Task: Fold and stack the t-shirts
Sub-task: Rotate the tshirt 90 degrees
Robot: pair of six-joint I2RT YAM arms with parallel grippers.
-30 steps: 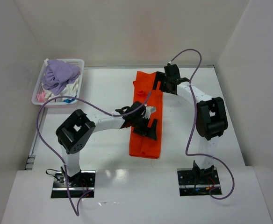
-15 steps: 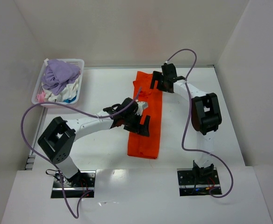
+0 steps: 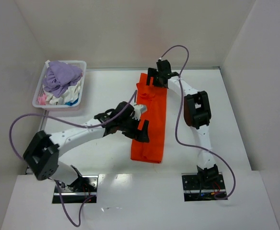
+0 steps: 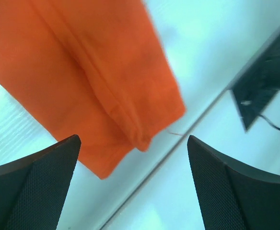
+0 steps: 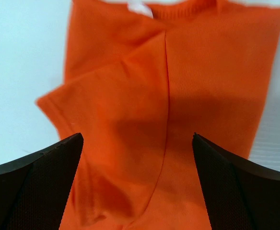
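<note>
Left claw wide, empty, over hem | right claw wide, empty, over collar | one soft orange t-shirt, folded narrow strip, flat on desk | one white lattice basket, heaped clothes

basket: white plastic with little holes, sits at the far left corner of the table, just beside the left wall | table: white, flat | back wall, right wall: plain white, stand along the table's edges | front board: white, lies along the near edge
</note>
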